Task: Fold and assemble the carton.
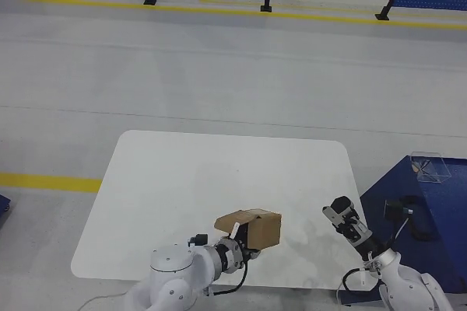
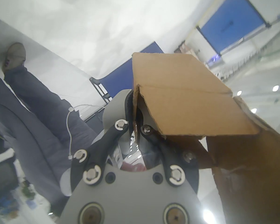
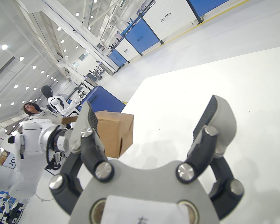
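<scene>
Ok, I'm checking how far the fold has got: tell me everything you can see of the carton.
The carton is plain brown cardboard, squared into a small box with one flap raised. The left gripper pinches the edge of one panel. The carton is over the near part of the white table; it is held up, not resting there. The open right gripper is apart from it.

I am looking steeply down on the table (image 1: pixel 179 179) from overhead with the top camera. My left wrist camera is pointing sideways right against the carton (image 2: pixel 184 94), while the right one is facing it across the table.
</scene>
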